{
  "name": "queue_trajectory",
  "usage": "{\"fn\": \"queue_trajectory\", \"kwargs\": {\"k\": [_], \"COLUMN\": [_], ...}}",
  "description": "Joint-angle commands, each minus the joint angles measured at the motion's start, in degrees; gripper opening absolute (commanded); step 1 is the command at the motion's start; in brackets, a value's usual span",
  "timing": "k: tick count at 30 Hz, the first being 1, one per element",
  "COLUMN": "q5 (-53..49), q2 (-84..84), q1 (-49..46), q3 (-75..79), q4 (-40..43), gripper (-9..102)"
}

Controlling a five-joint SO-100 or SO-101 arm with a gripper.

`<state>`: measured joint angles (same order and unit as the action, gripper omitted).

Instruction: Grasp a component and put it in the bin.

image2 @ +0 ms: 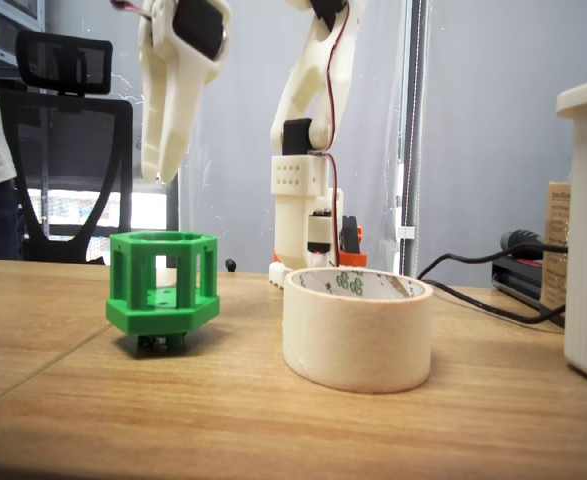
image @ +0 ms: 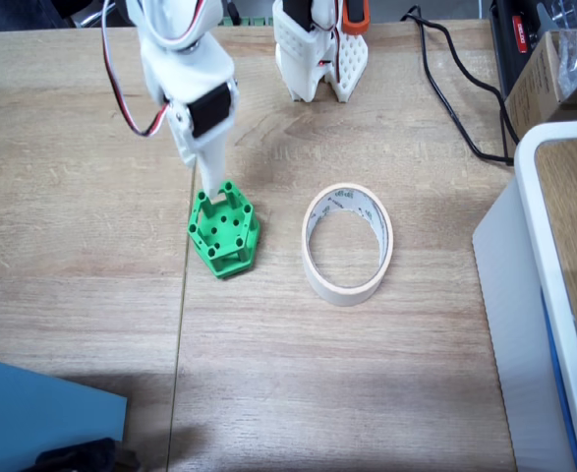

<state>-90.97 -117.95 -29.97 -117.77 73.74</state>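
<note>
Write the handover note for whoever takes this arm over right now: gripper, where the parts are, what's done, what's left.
Gripper: raised above the green component, holding nothing; in the side fixed view its tips hang clear of the part's top rim. Whether the jaws are open cannot be told.
Component: standing on the wooden table, to the left of the tape ring in both fixed views, apart from it.
Bin: the masking tape ring lies flat on the table with nothing in it.
Done: the arm is positioned over the part.
Left: lower, grasp the component, carry it over the ring, release it inside.

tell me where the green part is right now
On the table, left of the tape ring in both fixed views; the green part sits under the raised gripper.
</note>
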Motion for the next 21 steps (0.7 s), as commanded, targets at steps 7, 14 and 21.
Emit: {"fn": "queue_trajectory", "kwargs": {"k": [7,14,21], "q5": [0.0,-0.35,-0.35], "q2": [5.45,6.24,11.25], "q1": [0.79,0.79,0.79], "q3": [3.34,2.9,3.25], "q4": [-0.7,-0.7,-0.7], "gripper": [17,17,17]}}
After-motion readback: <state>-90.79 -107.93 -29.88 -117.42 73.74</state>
